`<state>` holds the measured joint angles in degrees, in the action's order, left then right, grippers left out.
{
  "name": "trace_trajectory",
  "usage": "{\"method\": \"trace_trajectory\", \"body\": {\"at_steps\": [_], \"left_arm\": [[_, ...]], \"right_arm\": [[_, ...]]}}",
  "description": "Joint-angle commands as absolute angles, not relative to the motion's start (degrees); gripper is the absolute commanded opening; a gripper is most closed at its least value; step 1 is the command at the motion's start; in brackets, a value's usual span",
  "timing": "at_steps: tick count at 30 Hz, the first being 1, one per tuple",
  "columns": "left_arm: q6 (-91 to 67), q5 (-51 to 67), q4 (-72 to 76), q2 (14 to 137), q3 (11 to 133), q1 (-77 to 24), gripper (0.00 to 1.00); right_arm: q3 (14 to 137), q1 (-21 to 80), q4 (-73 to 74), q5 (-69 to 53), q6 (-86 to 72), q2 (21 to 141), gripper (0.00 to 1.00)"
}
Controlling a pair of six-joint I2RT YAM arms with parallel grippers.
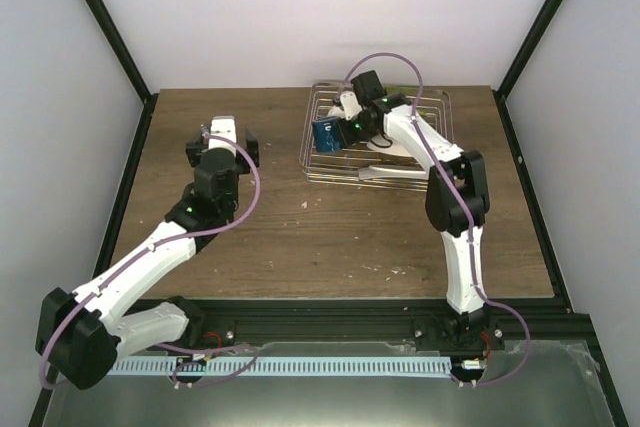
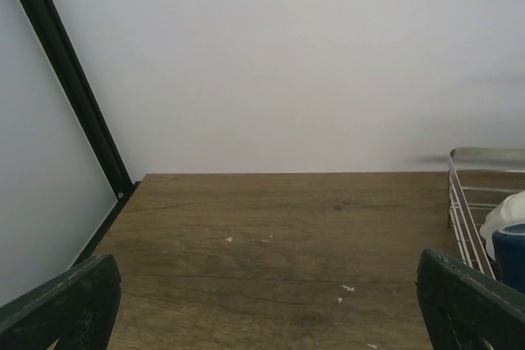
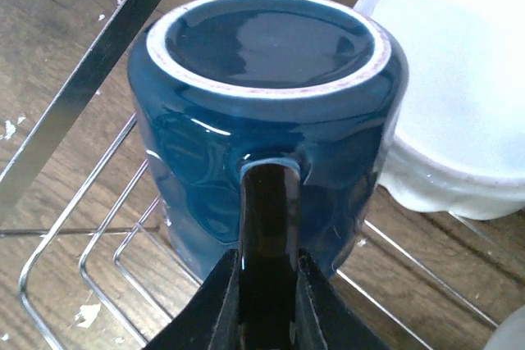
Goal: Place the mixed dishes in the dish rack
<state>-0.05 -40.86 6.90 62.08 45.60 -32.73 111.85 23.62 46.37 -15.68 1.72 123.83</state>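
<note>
The right fingers (image 3: 223,305) are clamping the dark blue mug (image 3: 262,120) by its handle, base-up over the dish rack (image 3: 74,96); the left fingers (image 2: 61,305) are gaping, empty.

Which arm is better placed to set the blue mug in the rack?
Right: the right gripper is shut on the mug handle inside the rack; the left gripper is open, off to the side.

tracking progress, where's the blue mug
Top view: blue mug at the dish rack's left end, beside the white bowl, its handle in the right gripper.
</note>
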Motion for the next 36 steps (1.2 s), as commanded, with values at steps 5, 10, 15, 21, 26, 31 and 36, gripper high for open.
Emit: {"method": "trace_trajectory", "body": {"at_steps": [5,10,15,21,26,31,36], "left_arm": [[-0.38,-38.80,6.54,63.67,48.25,-31.75,1.00],[-0.34,-39.00,6.68,64.15,48.34,-31.54,1.00],[-0.44,-39.02,6.59,64.29,48.42,-31.42,1.00],[0.06,-38.94,6.61,64.25,48.73,-31.44,1.00],[0.68,-38.51,6.33,64.59,49.20,-31.38,1.00],[0.86,-37.89,6.42,65.02,49.70,-31.38,1.00],[0.01,-37.00,4.76,65.92,51.48,-31.30,1.00]], "right_arm": [[107.06,25.34,34.38,-12.87,3.92,119.17,0.01],[107.15,25.67,34.88,-13.31,4.83,119.81,0.01],[107.32,25.79,37.21,-12.55,5.46,119.15,0.09],[106.24,26.15,39.73,-11.34,7.58,117.77,0.21],[104.68,26.67,41.32,-10.52,8.95,117.16,0.28],[104.49,26.98,42.32,-9.34,9.48,116.52,0.37],[104.24,27.06,42.45,-7.20,9.65,114.46,0.60]]}}
